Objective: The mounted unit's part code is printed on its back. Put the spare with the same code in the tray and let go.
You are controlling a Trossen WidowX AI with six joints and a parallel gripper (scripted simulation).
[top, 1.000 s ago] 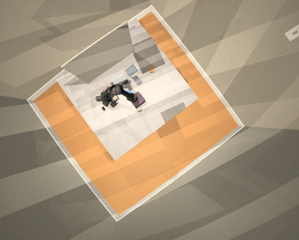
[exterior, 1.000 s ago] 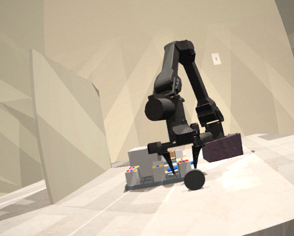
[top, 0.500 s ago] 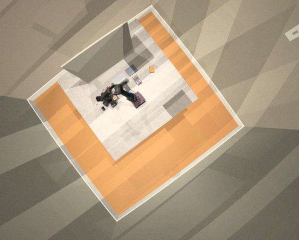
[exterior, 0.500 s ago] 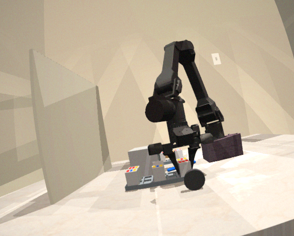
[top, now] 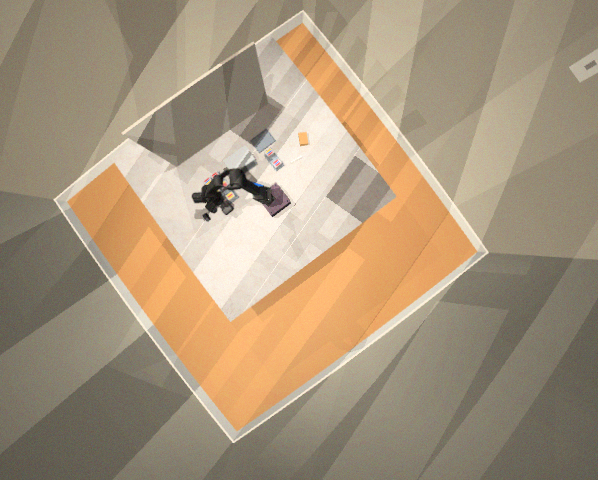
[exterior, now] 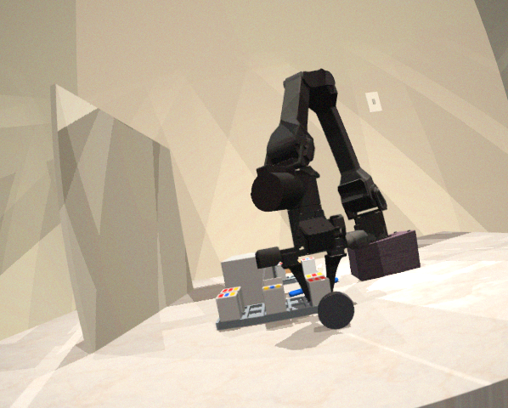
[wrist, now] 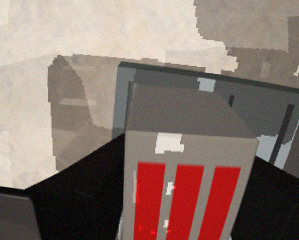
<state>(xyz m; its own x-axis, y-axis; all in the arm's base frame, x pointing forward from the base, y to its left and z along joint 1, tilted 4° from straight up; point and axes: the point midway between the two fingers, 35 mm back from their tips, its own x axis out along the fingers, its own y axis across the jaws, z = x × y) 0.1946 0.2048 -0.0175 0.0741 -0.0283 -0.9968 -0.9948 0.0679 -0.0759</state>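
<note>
My gripper [wrist: 173, 147] is clamped on the red-striped spare [wrist: 183, 187]; I risk snagging the rack [wrist: 283, 110] around it when lifting.

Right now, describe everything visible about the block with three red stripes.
The red-striped block is a plain grey, matte box with three upright red bars and small white patches on its top face. It stands upright in a slot of the dark grey rack, at the end near a black disc. The gripper is shut on it, dark fingers pressing both sides.
</note>
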